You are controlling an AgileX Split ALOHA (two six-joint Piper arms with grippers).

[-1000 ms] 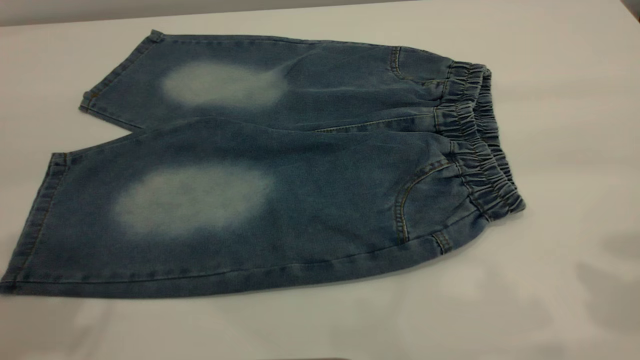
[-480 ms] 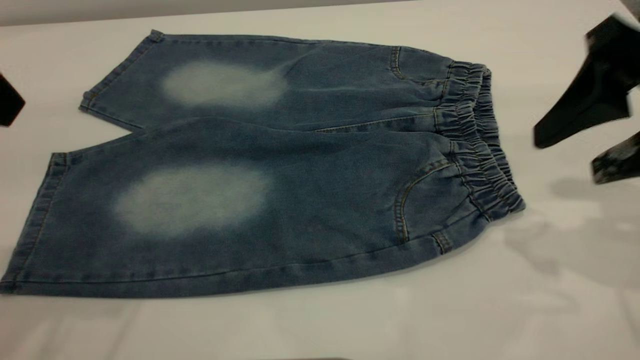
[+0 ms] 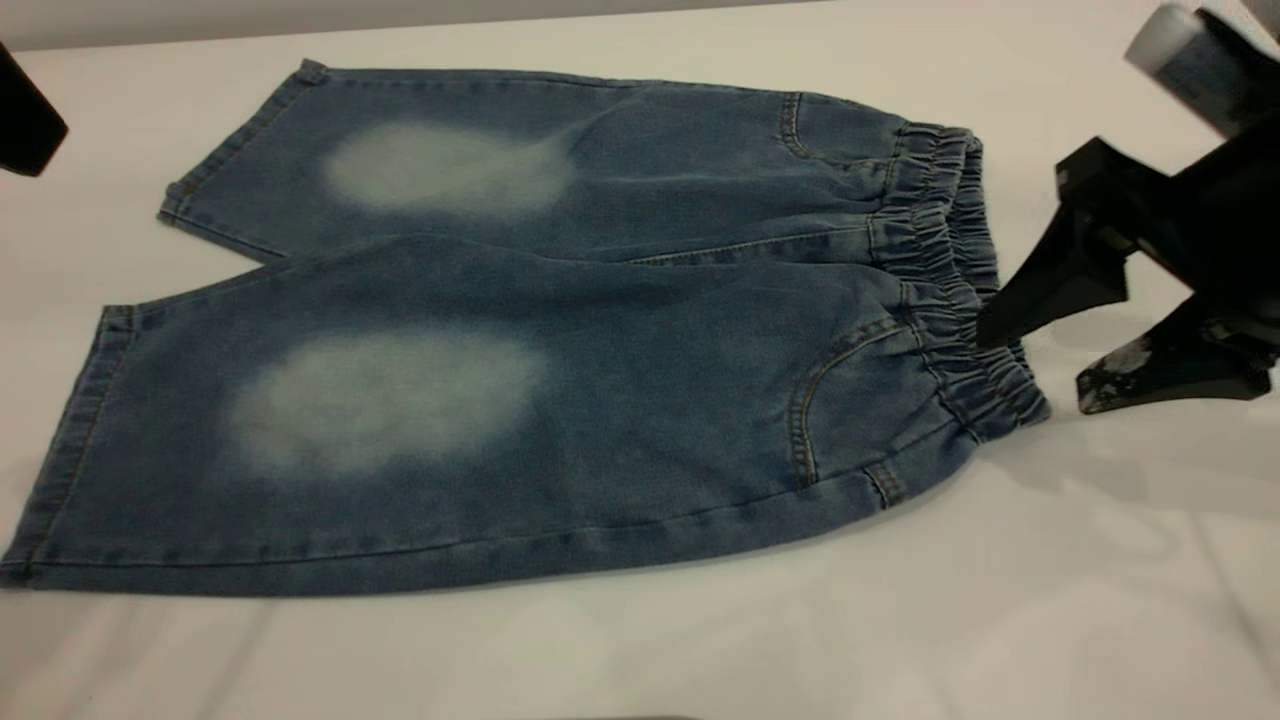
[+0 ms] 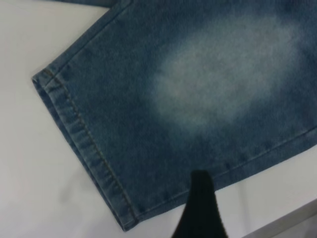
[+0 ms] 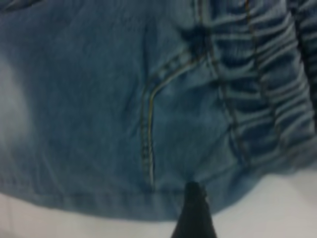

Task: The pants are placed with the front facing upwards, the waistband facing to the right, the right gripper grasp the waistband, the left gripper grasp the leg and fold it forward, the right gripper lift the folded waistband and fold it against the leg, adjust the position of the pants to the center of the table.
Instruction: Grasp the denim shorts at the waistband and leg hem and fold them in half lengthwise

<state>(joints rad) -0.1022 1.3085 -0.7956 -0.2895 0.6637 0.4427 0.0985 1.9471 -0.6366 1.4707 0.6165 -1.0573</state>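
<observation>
The blue denim pants (image 3: 520, 330) lie flat on the white table (image 3: 1100, 600), front up, with a pale oval on each leg. The ruched waistband (image 3: 950, 270) points right; the legs point left. My right gripper (image 3: 1035, 368) hovers just right of the waistband's near end, open, nothing between its black wedge fingers (image 3: 1050, 285). In the right wrist view one finger (image 5: 195, 215) hangs over the pants' side edge below the pocket seam (image 5: 148, 124). My left gripper (image 3: 25, 125) shows as a black piece at the far left, beyond the far leg's hem (image 4: 79, 134).
Bare tabletop (image 3: 700, 650) surrounds the pants, widest along the near side and to the right. The table's far edge (image 3: 400, 25) runs close behind the far leg. A grey strip of the near edge (image 4: 292, 218) shows in the left wrist view.
Both grippers came into view from outside the picture. The right one moved left and down toward the waistband's near end. The left one moved along the left edge. The pants stayed put.
</observation>
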